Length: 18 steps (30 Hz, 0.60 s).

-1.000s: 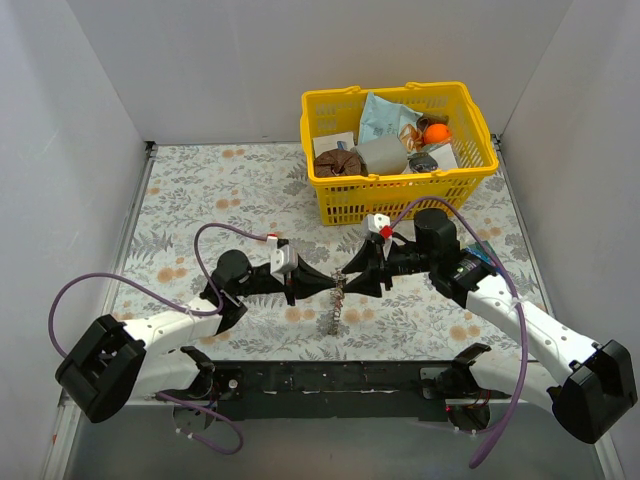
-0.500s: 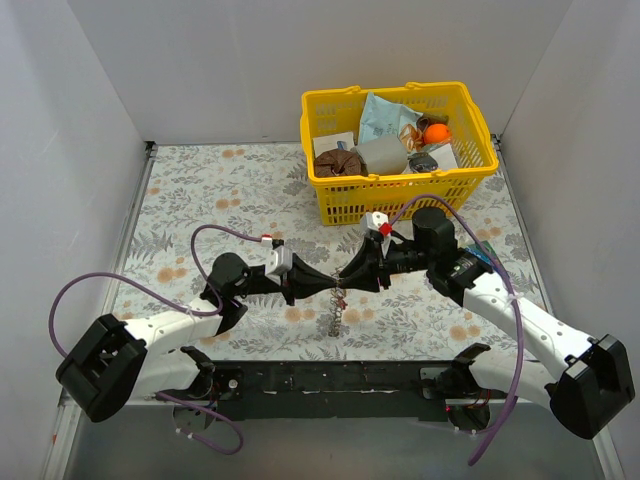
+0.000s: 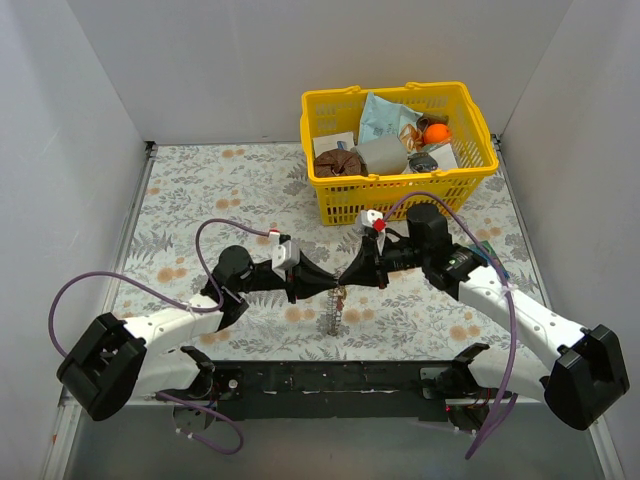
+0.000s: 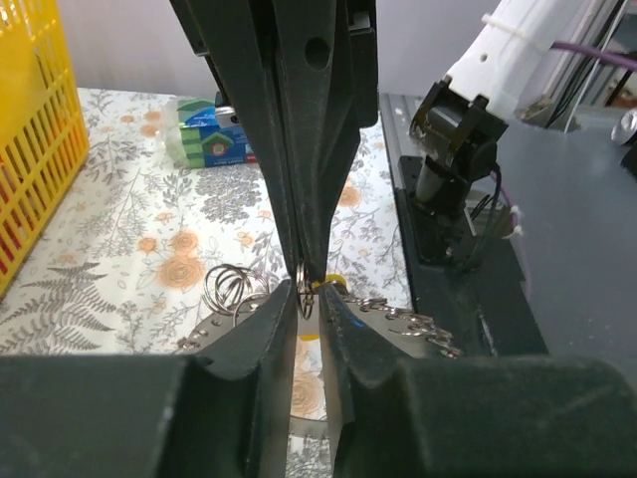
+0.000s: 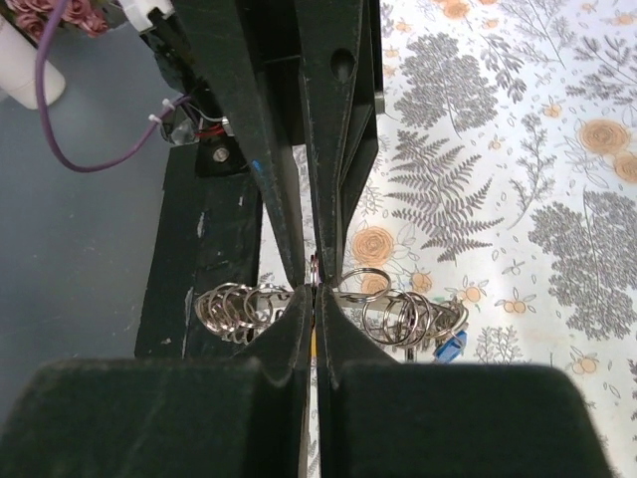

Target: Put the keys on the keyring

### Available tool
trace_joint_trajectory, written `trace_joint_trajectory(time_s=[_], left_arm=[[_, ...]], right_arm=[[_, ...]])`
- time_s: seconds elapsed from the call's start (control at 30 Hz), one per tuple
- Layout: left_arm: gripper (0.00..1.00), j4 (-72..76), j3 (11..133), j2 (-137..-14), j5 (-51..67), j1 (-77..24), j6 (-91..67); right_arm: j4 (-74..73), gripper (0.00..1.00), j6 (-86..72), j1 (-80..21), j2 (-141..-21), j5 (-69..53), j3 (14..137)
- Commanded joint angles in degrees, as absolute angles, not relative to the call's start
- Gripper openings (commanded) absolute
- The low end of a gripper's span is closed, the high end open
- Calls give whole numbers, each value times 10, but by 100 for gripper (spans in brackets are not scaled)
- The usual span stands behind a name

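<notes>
Both grippers meet tip to tip above the floral tabletop. My right gripper [image 3: 346, 279] [image 5: 314, 291] is shut on a small split ring [image 5: 315, 267] in a bunch of silver rings [image 5: 231, 309]. A flat silver band, the keyring [image 5: 349, 297] [image 4: 228, 328], runs edge-on through them. A blue key head [image 5: 450, 347] hangs at the right end, and a yellow bit [image 4: 333, 283] shows by the tips. My left gripper [image 3: 329, 284] [image 4: 309, 304] faces it, fingers a narrow gap apart beside the same ring. The rest of the bunch [image 3: 331, 315] hangs in the air above the table.
A yellow basket [image 3: 325, 181] with packets and other items stands at the back right. A small green-and-blue box [image 4: 204, 134] lies near the right arm. The black base rail [image 3: 330, 380] runs along the near edge, and white walls close in both sides.
My right gripper has closed onto the small ring. My left gripper, shut a second ago, has parted slightly. The meeting point has hardly moved.
</notes>
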State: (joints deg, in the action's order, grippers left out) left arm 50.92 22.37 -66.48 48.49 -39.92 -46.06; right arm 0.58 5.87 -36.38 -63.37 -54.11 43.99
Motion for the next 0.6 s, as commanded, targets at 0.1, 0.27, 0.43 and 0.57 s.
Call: trace_joint_trajectory(time_s=[0.1,0.27,0.43,0.57], left_arm=[[37,297,308,-622,458,-405,-345],[46,136,365,-613,439,-404,-258],[44,37,418,-656,458,-404,-215],[41,44,424,-680,475,-404,-214]], right_arm=[[-119,1,123,-364,-656,-494,512],[-172,1,151,-365,-671,-472,530],[-218,1,163,-374,-693,-445,541],[-243,1,167,-388,-696,-407,543]])
